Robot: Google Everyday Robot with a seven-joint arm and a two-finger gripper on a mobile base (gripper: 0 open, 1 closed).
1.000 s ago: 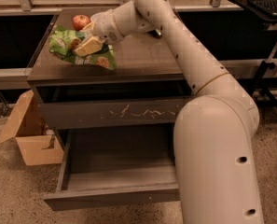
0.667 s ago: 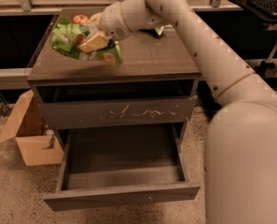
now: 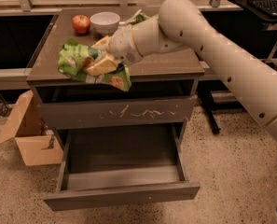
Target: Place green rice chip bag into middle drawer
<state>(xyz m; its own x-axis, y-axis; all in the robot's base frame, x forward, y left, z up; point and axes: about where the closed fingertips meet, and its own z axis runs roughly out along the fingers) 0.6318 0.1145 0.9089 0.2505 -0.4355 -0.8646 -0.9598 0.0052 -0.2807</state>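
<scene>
Gripper (image 3: 97, 56) over the front left of the cabinet top (image 3: 49, 55), pinching the green rice chip bag (image 3: 75, 59). One tan finger (image 3: 100, 66) lies across the crumpled foil and hides much of the print. The bag's lower corner hangs past the front edge, above the scratched drawer front (image 3: 117, 113).

Middle drawer (image 3: 121, 192) pulled out below, tray bare.

Apple (image 3: 81, 24) and bowl (image 3: 105, 22) at the back. A green scrap (image 3: 140, 18) behind the wrist is mostly hidden (cannot identify). Arm (image 3: 231, 73) cut off at right. Cardboard box (image 3: 33, 139) on the floor, left.
</scene>
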